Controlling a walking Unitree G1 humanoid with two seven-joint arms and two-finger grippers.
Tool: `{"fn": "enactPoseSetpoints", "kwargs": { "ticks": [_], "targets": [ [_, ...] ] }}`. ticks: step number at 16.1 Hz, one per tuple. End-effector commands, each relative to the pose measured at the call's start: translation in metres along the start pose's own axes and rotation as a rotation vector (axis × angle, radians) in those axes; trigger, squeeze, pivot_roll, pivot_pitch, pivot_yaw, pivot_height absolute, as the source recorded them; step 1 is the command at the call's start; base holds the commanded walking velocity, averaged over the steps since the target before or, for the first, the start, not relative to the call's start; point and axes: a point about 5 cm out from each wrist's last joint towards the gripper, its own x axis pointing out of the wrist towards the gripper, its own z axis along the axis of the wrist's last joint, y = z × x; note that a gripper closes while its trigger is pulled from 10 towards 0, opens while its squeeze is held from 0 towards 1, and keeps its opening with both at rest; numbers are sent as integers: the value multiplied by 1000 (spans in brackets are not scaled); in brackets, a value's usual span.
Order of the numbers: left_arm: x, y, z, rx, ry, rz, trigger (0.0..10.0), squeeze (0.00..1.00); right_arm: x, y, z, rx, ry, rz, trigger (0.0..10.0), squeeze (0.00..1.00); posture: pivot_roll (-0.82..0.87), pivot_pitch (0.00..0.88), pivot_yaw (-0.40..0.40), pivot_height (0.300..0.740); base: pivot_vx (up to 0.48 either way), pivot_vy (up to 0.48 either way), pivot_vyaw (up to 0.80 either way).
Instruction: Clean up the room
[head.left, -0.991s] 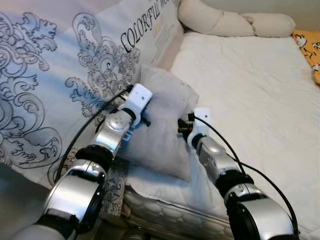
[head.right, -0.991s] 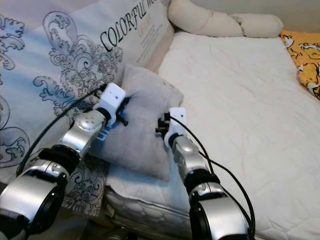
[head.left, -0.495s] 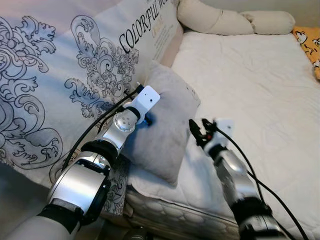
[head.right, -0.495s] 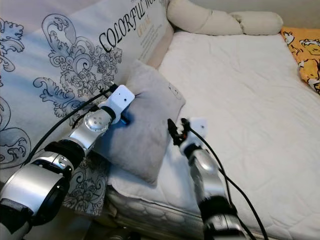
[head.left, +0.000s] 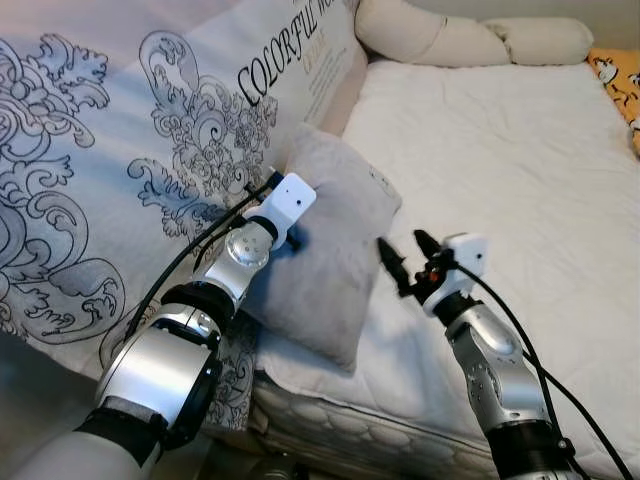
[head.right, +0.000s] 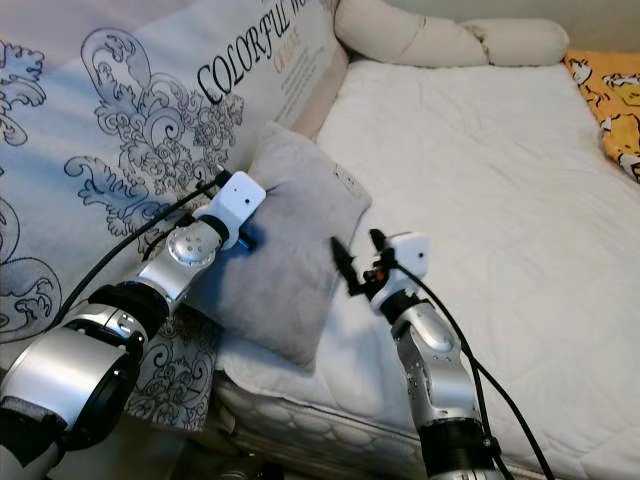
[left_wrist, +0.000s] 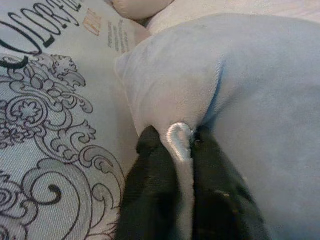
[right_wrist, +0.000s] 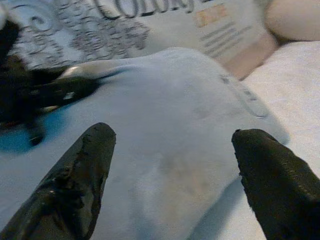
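A small grey pillow (head.left: 335, 235) leans against a large patterned cushion (head.left: 130, 150) at the left edge of the bed. My left gripper (left_wrist: 182, 150) is shut on the grey pillow, pinching a fold of its fabric (left_wrist: 180, 140) at its left side. My right gripper (head.left: 405, 258) hangs open just to the right of the grey pillow, apart from it, with its fingertips (right_wrist: 95, 145) spread wide and the pillow (right_wrist: 170, 150) ahead of them.
The white mattress (head.left: 520, 160) stretches away to the right. A long cream bolster (head.left: 470, 40) lies across the head of the bed. An orange printed cloth (head.left: 620, 80) sits at the far right edge.
My right gripper let go of the grey pillow, opened and drew back to the right. The left gripper kept its hold and the pillow tipped slightly toward the patterned cushion.
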Motion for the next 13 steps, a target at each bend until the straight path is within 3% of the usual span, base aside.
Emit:
{"fn": "enactPoseSetpoints", "kwargs": {
  "ticks": [1,4,5,6,7,9,10,13],
  "targets": [
    [1,8,5,14,-27,15,10000,1000,1,5,3,10,-11,30,10000,1000,-8,0,134,740,0,0,0],
    [0,12,10,-44,-75,18,10000,1000,-6,3,7,4,-15,27,10000,1000,-22,0,139,740,0,0,0],
    [-2,4,17,-202,-160,-90,10000,1000,-12,0,13,4,-28,10,10000,1000,-27,0,139,740,0,0,0],
    [-7,7,24,-261,-247,-85,10000,1000,-16,-1,18,-8,-43,-13,10000,1000,-30,0,140,740,0,0,0],
    [-16,13,34,-333,-355,-28,10000,1000,-18,-1,24,-16,-69,-27,10000,1000,-25,0,135,740,0,0,0],
    [-29,19,42,-388,-426,0,10000,1000,-20,0,30,-28,-93,-41,10000,1000,-23,0,131,740,0,0,0],
    [-34,20,43,-397,-439,-3,10000,1000,-21,0,31,-33,-99,-47,10000,1000,-23,0,129,740,0,0,0],
    [-76,26,33,-514,-420,64,10000,1000,-27,6,44,-24,-130,-119,10000,1000,-21,0,109,740,0,0,0]
  ]
}}
